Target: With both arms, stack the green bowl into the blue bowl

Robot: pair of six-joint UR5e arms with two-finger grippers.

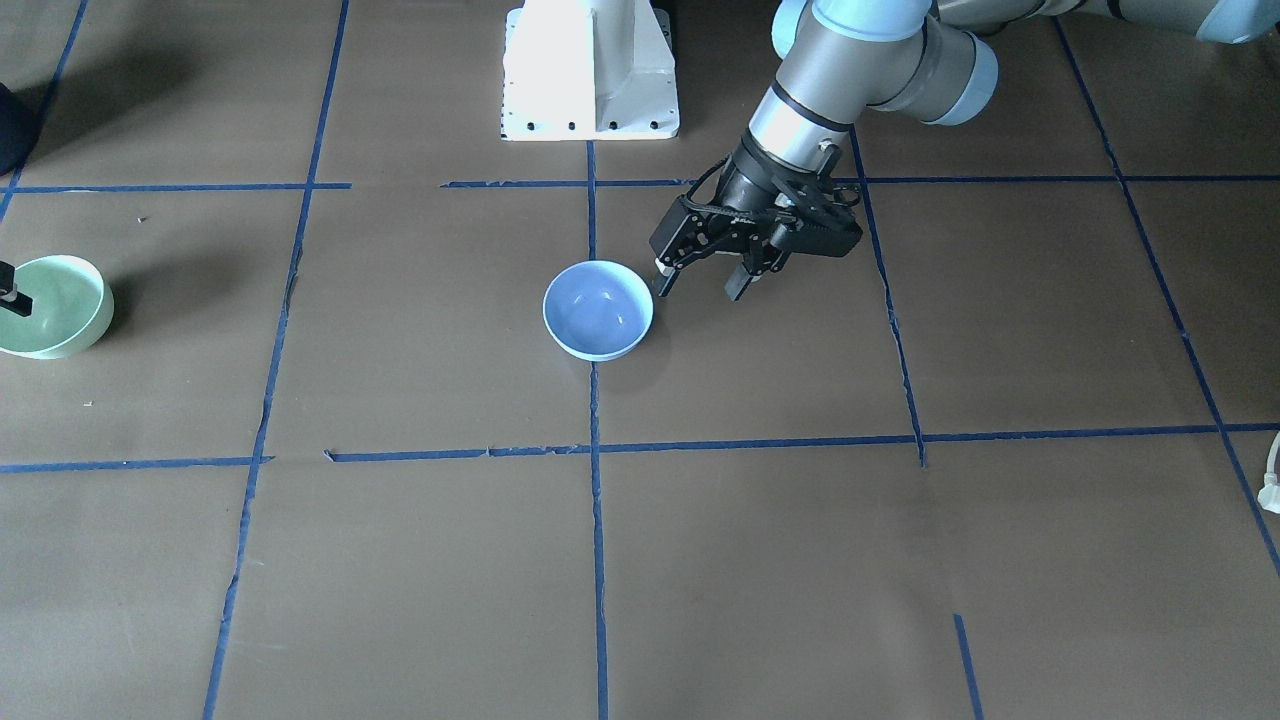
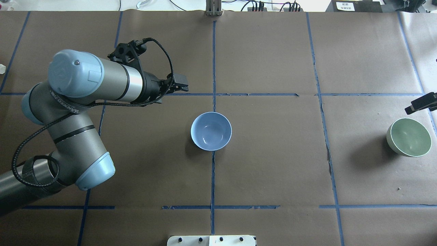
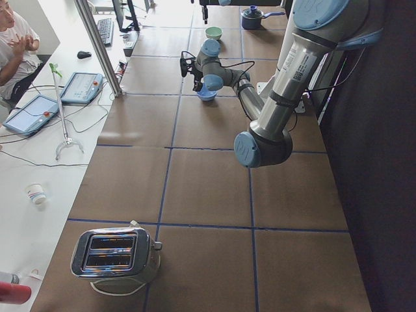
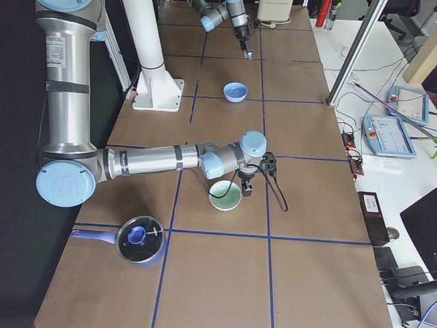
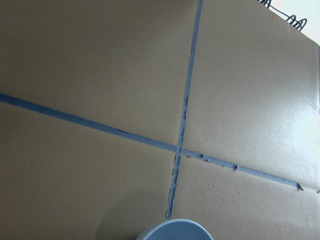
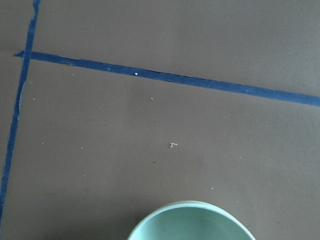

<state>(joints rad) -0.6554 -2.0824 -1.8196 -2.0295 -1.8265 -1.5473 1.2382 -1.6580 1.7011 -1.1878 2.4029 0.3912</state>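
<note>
Okay, right end effector hovers open over the pale mint-green glossy bowl at the brown paper worktop edge, so centre it over the mid-worktop periwinkle-blue glossy bowl, left end effector spread just beside.

The left arm was silver-grey tubing with light-blue joint caps, white lettering on a black band, a braided black cable looped alongside, and black fingers.
</note>
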